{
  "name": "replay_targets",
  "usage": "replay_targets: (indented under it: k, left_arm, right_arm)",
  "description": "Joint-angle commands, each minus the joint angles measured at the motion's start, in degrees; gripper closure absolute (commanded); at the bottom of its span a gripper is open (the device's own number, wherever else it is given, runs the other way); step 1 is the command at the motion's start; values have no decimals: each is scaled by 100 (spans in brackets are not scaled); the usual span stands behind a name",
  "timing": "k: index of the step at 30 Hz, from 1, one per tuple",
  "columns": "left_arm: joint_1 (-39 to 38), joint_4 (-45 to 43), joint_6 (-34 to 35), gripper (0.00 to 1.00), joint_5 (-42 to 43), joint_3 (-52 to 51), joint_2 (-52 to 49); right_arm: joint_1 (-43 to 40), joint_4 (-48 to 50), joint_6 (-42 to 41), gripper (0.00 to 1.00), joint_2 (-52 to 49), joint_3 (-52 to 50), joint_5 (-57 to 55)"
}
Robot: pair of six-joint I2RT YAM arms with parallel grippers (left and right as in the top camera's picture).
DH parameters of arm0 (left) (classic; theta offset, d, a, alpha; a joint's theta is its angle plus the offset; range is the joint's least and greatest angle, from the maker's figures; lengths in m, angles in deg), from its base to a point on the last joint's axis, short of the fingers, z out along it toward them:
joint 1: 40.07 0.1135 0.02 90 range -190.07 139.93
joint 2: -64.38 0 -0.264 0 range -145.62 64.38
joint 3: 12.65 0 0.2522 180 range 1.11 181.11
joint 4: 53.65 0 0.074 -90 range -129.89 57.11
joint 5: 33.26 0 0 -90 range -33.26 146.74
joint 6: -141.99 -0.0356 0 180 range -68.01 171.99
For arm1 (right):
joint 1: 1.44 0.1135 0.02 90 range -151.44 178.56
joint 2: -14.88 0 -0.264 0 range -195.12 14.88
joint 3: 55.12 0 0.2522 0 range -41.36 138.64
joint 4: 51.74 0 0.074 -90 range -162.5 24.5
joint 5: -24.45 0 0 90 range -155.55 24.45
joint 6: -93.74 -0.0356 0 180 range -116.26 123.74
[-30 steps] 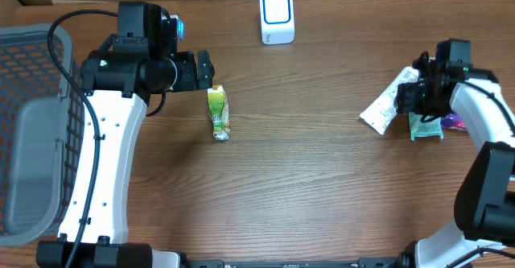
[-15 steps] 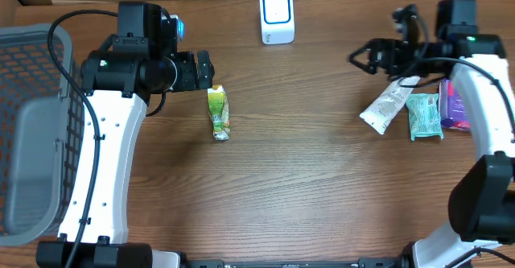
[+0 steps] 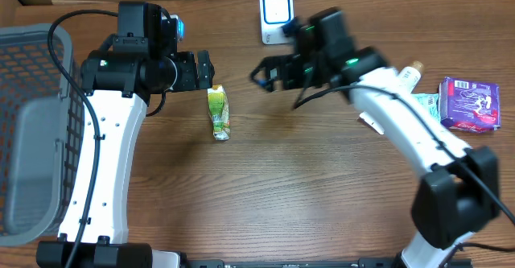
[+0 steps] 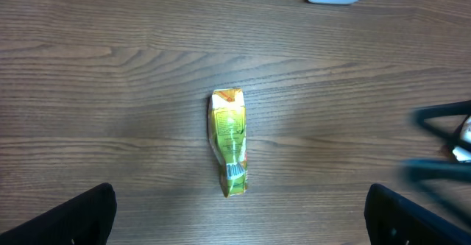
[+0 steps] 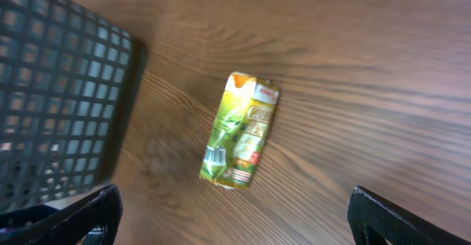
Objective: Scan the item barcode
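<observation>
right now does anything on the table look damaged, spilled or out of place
Nothing looks spilled or broken. The one oddity is the green pouch: it lies flat on the table, and its narrow end looks pinched and creased rather than smooth.

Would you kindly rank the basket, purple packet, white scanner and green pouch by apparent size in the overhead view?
Largest to smallest: basket, purple packet, white scanner, green pouch. Packet and scanner look close.

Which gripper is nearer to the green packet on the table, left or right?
Left. The left gripper hovers open just beyond the far end of the green packet; the right gripper, also open, is farther off to its right.
</observation>
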Motion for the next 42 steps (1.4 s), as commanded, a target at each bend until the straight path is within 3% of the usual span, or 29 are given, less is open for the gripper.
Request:
replay_targets:
  k: [1,8,26,30,34,37,42]
  left_arm:
    - [-20,-22,-24,0,-24,39,-48]
    - [-13,-20,-24,0,-35,39,-48]
    - [-11,-249,142,0,2,39,-48]
    - [116,-280,278,0,-363,46,-46]
    - [632,-216,782,0,-94,48,-46]
    - [1078,-129,791,0,264,48,-46]
    - [1464,-4,791,1,551,46,-46]
  right_arm:
    - [378,232,-721,2,-323,37,-872]
    - [702,529,-1106,4,-848,37,-1082]
    - [1499,1475,-1121,11,-1751,37,-1375]
    - [1528,1434,-1119,12,-1821,37,-1478]
    - [1528,1419,-1123,18,-1969,37,-1530]
    - [1528,1414,-1174,25,-2076,37,-1530]
    - [1528,1281,-1182,42,-2079,37,-1532]
